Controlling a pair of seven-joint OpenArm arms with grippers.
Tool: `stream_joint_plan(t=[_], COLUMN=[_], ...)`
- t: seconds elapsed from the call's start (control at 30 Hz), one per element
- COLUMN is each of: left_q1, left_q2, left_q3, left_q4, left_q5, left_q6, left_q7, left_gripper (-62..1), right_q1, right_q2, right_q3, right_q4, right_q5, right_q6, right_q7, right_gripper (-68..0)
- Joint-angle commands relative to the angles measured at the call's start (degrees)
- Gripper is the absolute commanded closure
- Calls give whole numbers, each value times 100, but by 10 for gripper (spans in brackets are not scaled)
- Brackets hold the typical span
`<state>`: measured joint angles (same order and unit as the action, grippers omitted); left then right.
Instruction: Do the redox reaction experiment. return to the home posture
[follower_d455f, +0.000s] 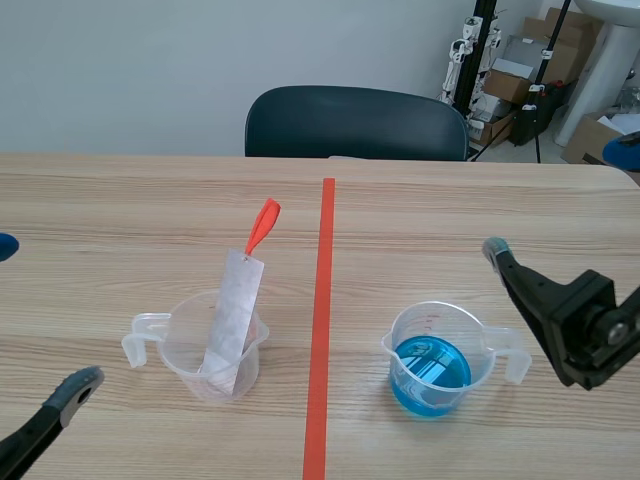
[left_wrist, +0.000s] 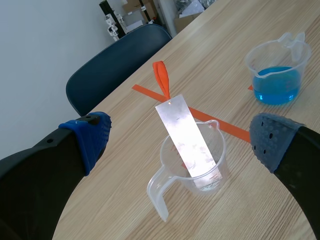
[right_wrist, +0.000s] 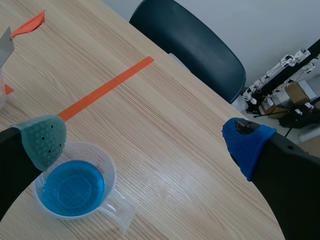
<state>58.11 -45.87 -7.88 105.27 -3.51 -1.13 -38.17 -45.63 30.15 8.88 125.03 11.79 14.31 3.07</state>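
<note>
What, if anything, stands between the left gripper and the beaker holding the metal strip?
Nothing visible does. The open left gripper is near the beaker and its strip, with only table between them.

On the bench (follower_d455f: 480, 210), near side: left beaker (follower_d455f: 180, 345) and right beaker (follower_d455f: 395, 340), well apart, tape line (follower_d455f: 322, 330) between them. Strip (follower_d455f: 232, 320) stands in left beaker, leaning far-right. Liquid (follower_d455f: 430, 372) in right beaker. Chair (follower_d455f: 355, 125) behind far edge. Boxes (follower_d455f: 520, 75) far right, off the bench.

A lab room (storage corner included): cardboard boxes (follower_d455f: 508, 88) and black equipment stands (follower_d455f: 484, 40) behind the chair (follower_d455f: 355, 122).
</note>
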Motion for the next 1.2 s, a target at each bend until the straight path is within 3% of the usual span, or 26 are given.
stream_joint_plan(t=[0.0, 1.17], left_q1=[-20, -20], left_q2=[26, 26], left_q3=[4, 4], left_q4=[136, 136], left_q5=[-39, -63], left_q6=[15, 55], left_q7=[-105, -402], left_gripper=[-581, -581], right_q1=[-7, -7], right_q2=[13, 13], right_q3=[13, 13], right_q4=[15, 15], right_q5=[17, 15], right_q6=[-37, -37], right_q7=[68, 68], right_gripper=[-679, -679])
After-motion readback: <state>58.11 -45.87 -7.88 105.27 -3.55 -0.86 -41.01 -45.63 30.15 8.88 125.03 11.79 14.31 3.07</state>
